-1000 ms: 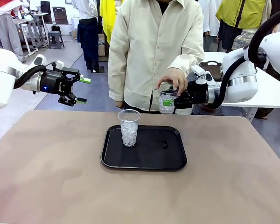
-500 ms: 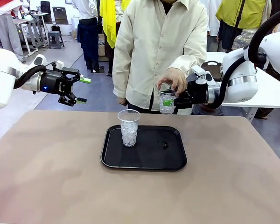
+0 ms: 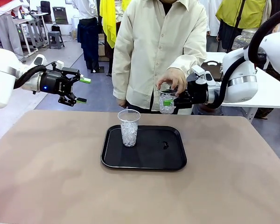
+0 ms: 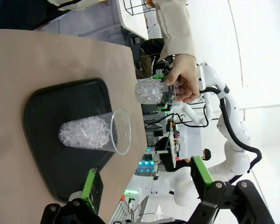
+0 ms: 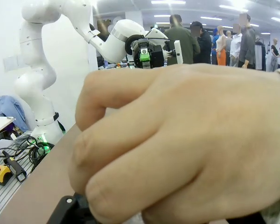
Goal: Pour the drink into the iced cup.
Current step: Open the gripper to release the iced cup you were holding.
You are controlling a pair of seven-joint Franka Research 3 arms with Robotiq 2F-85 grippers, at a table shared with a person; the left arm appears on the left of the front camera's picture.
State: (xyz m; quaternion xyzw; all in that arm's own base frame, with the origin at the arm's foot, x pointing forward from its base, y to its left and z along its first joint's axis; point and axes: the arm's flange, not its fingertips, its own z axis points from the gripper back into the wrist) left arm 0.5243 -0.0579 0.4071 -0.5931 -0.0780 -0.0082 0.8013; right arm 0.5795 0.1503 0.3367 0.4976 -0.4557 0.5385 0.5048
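Handover underway: right gripper (image 3: 171, 100) pinching held cup (image 3: 164, 108), hand (image 3: 171, 80) covering rim; drink indiscernible. Left gripper (image 3: 83, 90) spread, idling. Next likely: right gripper opening, leaving held cup in the hand; tray cup (image 3: 129, 128) sitting at tray's (image 3: 154, 156) 10 o'clock.

Iced cup (image 3: 129, 128): clear, upright, half-filled with ice, on tray (image 3: 147, 157), frame centre.
Raised cup (image 3: 166, 102): clear, upright, ice inside, centre-right.
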